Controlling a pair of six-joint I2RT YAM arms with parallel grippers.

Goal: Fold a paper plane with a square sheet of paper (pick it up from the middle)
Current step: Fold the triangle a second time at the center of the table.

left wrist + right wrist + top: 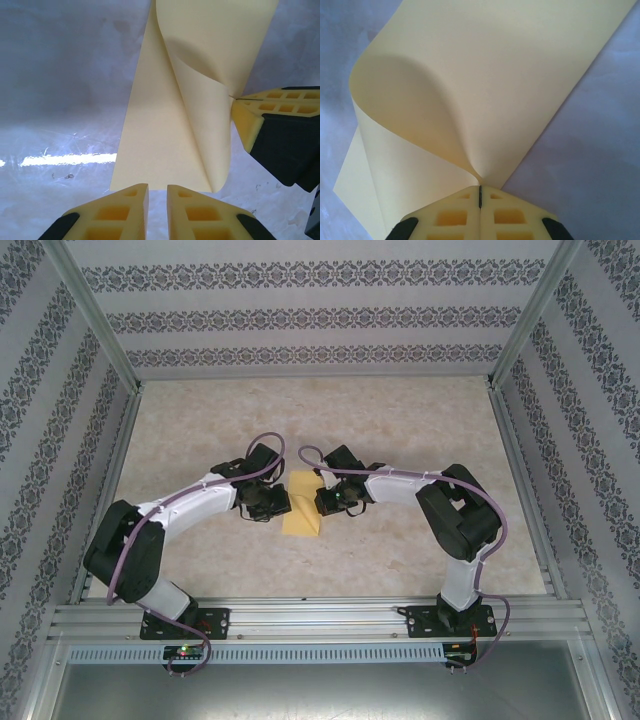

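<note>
Right gripper (480,194) clamps the square sheet of paper (485,90) at its curled-over edge; left wrist view adds left gripper (158,202), jaws narrowly apart, empty, sheet stretching lengthwise straight ahead

Nothing here can be read. The square sheet of paper (485,75) across the middle of my wrist views is plain, with no print on it. The patterned walls (300,318) along the upper part of the overhead frame carry ornament only, no letters or numbers.
</note>
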